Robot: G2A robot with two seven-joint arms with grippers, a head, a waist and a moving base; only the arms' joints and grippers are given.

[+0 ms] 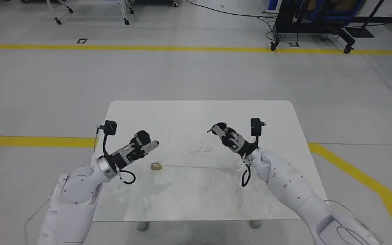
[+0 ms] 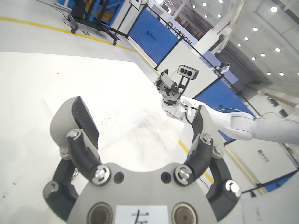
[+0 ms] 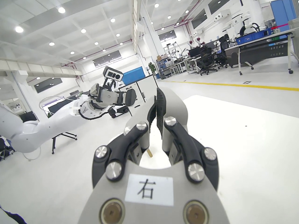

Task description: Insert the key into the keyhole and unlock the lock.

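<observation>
Padlock (image 1: 157, 166), small and brass-coloured, lies flat on the white table (image 1: 202, 196), just on the robot's side of the left gripper (image 1: 152, 146), whose 2 jaws stand wide apart and empty. That arm is the nearer. Right gripper (image 1: 213, 129) hangs well apart from it, pads pressed together. A tan sliver (image 3: 149, 152) beneath them may be the key; I cannot tell.

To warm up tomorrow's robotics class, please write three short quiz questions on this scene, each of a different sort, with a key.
1. True or false: the left gripper is open.
2. The small brass-coloured object lies on the table: A) directly under the right gripper; B) nearer the left gripper; C) at the table's far edge.
3. Fill in: the right gripper's fingers are ___.
Key: 1 true; 2 B; 3 shut.
</observation>
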